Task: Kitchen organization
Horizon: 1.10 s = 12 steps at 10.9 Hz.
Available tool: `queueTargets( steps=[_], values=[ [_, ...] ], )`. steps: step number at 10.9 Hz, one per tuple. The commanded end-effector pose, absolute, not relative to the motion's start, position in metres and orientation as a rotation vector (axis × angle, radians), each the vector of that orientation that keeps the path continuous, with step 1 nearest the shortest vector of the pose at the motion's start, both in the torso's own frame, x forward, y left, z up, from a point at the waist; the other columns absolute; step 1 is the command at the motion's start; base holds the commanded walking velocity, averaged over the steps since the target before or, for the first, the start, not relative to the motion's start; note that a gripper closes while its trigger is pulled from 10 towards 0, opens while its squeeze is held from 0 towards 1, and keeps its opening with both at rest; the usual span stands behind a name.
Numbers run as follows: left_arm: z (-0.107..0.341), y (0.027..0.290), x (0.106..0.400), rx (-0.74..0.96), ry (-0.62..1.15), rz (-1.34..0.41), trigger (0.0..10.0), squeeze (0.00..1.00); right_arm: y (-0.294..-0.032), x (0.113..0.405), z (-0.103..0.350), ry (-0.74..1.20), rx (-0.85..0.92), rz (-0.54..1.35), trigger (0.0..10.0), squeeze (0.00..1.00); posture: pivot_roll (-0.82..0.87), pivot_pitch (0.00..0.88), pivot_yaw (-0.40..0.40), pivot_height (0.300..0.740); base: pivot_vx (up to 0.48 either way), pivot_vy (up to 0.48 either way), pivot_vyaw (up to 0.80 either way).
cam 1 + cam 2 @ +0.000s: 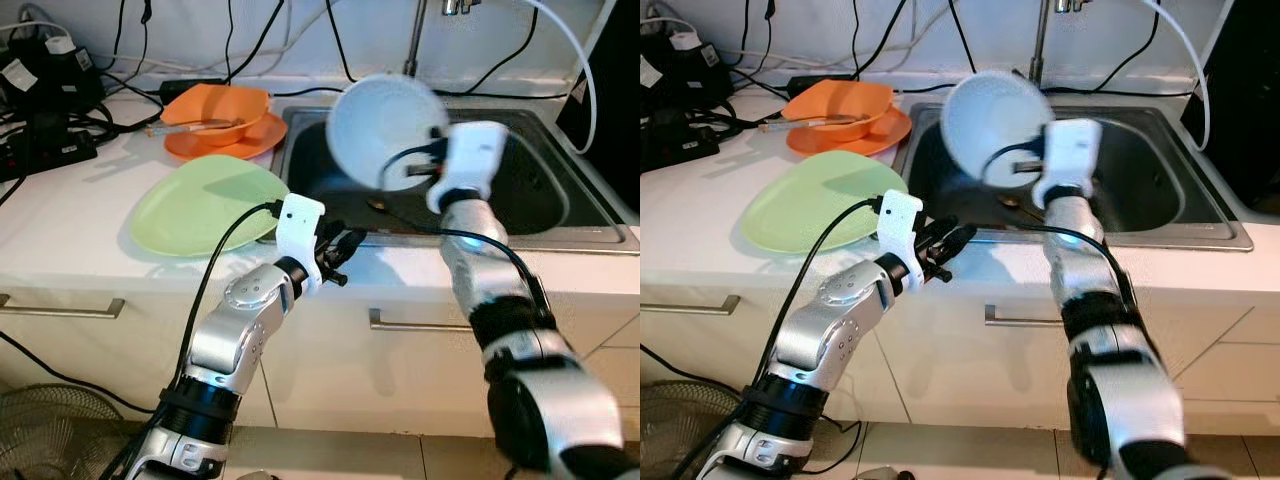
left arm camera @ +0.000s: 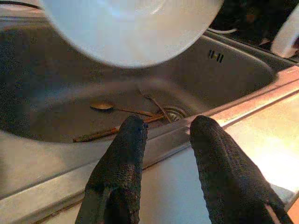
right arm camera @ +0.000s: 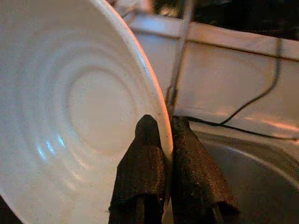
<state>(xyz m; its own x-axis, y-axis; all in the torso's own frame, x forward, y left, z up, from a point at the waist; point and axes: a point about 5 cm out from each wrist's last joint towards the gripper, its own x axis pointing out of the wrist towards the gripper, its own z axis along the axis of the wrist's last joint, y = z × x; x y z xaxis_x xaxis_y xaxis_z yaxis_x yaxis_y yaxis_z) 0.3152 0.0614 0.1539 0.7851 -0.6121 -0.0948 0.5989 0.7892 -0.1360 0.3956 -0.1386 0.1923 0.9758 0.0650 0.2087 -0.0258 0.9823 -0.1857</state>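
**White bowl held over sink by right gripper**

Head views: right gripper point(image 1: 432, 172) holds a white bowl point(image 1: 385, 128) by its rim, tilted, above the steel sink point(image 1: 585, 205). Left gripper point(image 1: 338, 252) hovers at the sink's front edge over the white table point(image 1: 70, 215). On the table: a glossy green plate point(image 1: 205, 205), and behind it an orange bowl point(image 1: 220, 105) on an orange plate point(image 1: 200, 146)

Left wrist view: jaws parted, holding nothing. Utensils point(image 2: 122, 120) lie on the sink floor near the drain; bowl point(image 2: 131, 28) overhead

Right wrist view: jaws closed on the rim, one finger inside, one outside. Bowl point(image 3: 70, 112) interior is smooth, glazed, with concentric rings

Judgement: likely ceramic, so stiff, slippery, breakable. A rim pinch is the only practical hold; the off-centre weight may make it swing, so set it down gently
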Motion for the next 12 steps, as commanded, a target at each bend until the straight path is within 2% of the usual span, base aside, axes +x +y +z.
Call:
queueTargets(
  steps=[1,4,8,11,12],
  values=[
    [0.157,0.061,0.313,-0.084,0.13,-0.67,10.0,0.0,-0.137,0.399,0.202,-0.248,-0.236,0.059,10.0,0.0,0.14,0.0,0.034,0.74,0.0,0.0,0.0],
    [0.157,0.064,0.306,-0.067,0.14,-0.67,10.0,0.0,-0.129,0.403,0.196,-0.222,-0.48,0.116,10.0,0.0,0.16,0.0,0.028,0.74,0.0,0.0,0.0],
    [0.156,0.069,0.298,-0.035,0.187,-0.673,10.0,0.0,-0.132,0.402,0.174,-0.117,-0.616,0.144,10.0,0.0,0.18,0.0,0.024,0.74,0.0,0.0,0.0],
    [0.157,0.07,0.295,-0.028,0.196,-0.668,10.0,0.0,-0.129,0.401,0.168,-0.089,-0.638,0.159,10.0,0.0,0.19,0.0,0.019,0.74,0.0,0.0,0.0],
    [0.158,0.07,0.295,-0.026,0.198,-0.666,10.0,0.0,-0.129,0.401,0.166,-0.079,-0.628,0.166,10.0,0.15,0.19,0.0,0.019,0.74,0.0,0.0,0.0]
  ],
)
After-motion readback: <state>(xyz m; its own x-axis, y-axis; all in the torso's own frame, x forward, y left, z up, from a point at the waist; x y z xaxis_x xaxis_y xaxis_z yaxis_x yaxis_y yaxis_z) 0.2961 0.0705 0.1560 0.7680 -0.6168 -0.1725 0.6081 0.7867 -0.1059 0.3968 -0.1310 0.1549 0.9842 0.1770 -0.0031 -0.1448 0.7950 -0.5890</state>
